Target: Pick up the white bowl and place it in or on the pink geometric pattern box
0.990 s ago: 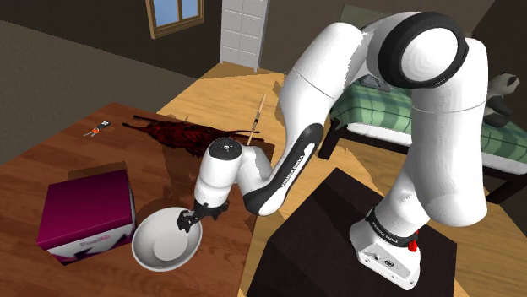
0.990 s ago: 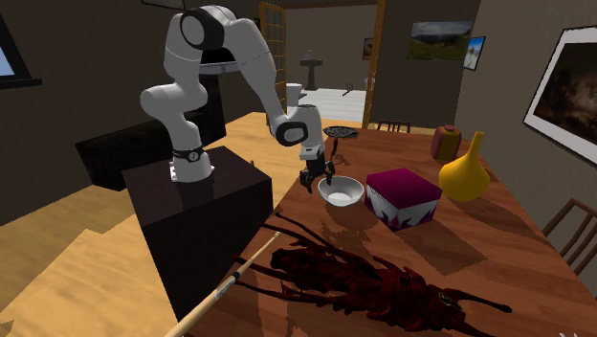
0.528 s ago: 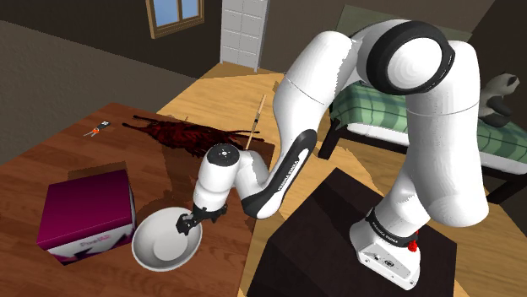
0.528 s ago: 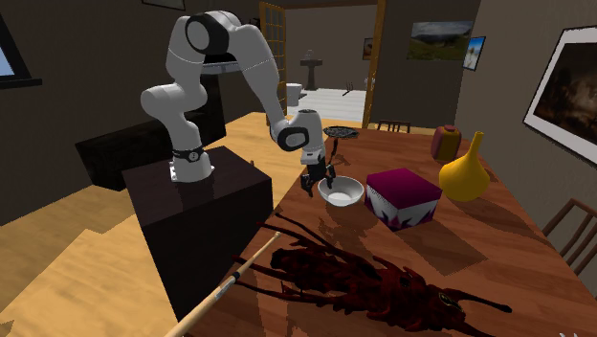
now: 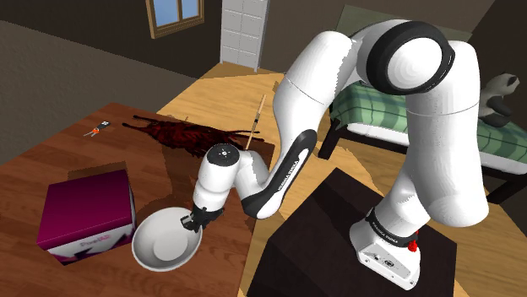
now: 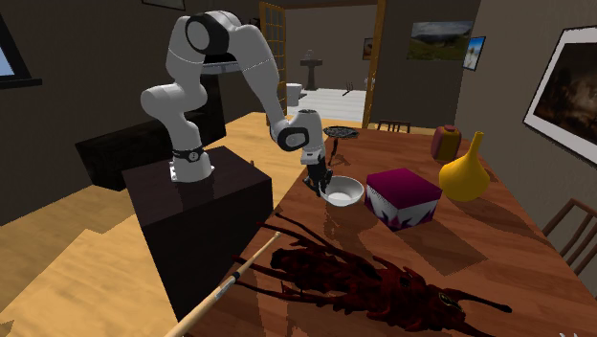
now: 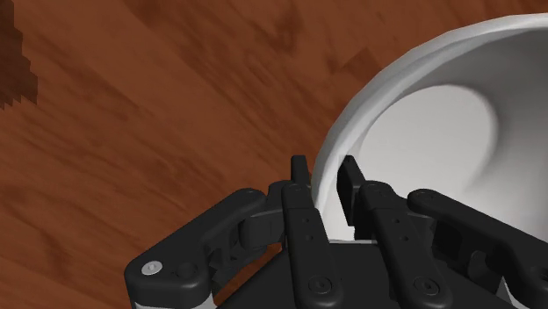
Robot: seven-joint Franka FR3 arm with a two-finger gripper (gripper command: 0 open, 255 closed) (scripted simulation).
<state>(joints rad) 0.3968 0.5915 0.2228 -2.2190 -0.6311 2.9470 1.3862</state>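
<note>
Gripper point(image 7: 323, 171) is clamped on the bowl's point(image 7: 439, 132) rim, one finger inside the wall and one outside. The bowl sits upright on the table point(image 5: 51, 160). Just beside the bowl, on its side away from the arm, stands the pink box point(image 5: 84, 211). Farther from the bowl, past that box, is a yellow vase point(image 6: 466, 172).

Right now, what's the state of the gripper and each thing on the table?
white bowl: upright, empty, on the table.
gripper: shut on the bowl's rim, one finger inside, one outside.
pink box: closed, upright, beside the bowl.
yellow vase: upright.
</note>
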